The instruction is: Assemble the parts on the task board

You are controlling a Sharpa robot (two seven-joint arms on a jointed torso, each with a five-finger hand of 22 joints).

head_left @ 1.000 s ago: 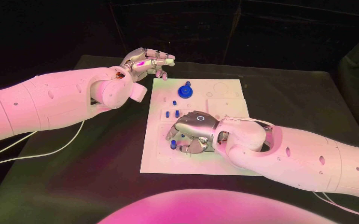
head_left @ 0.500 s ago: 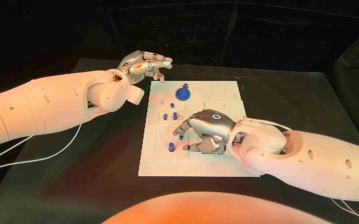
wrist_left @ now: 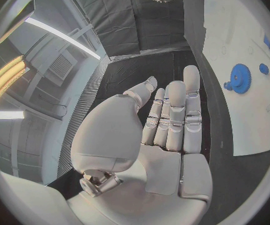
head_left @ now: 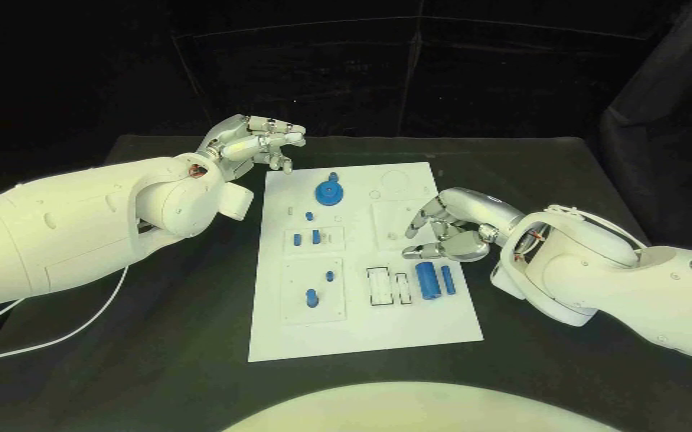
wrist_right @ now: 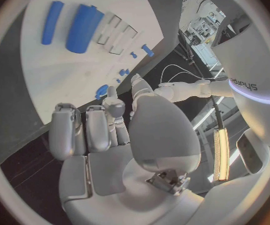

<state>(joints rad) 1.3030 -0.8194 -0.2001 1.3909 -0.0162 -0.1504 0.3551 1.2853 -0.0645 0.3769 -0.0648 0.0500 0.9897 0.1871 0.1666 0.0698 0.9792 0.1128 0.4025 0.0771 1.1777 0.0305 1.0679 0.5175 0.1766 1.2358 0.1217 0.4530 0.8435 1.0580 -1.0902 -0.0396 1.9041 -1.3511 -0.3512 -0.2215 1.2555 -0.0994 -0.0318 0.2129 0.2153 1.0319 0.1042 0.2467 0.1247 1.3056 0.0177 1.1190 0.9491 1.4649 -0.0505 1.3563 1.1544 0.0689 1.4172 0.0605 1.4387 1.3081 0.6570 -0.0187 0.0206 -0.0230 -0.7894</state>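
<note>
The white task board [head_left: 361,337] lies in the middle of the black table. On it are a blue gear [head_left: 330,192] at the far end, several small blue pegs [head_left: 307,238] on the left half, and two blue cylinders [head_left: 436,278] lying side by side near the right edge. My right hand [head_left: 447,227] hovers over the board's right edge just beyond the cylinders, fingers bent downward and apart, holding nothing. My left hand [head_left: 257,142] hangs off the board's far left corner, empty, fingers nearly straight in the left wrist view [wrist_left: 166,130]. The right wrist view shows the cylinders [wrist_right: 81,22] beyond my right hand's fingers [wrist_right: 97,127].
Two empty rectangular slots [head_left: 387,285] sit beside the cylinders. Black table [head_left: 173,342] surrounds the board on all sides, with dark curtains behind. A white cable [head_left: 58,327] trails off the left arm across the table.
My right hand has moved from the board's near middle to its right edge and now holds nothing; the two blue cylinders it covered are now uncovered. The left hand stays put.
</note>
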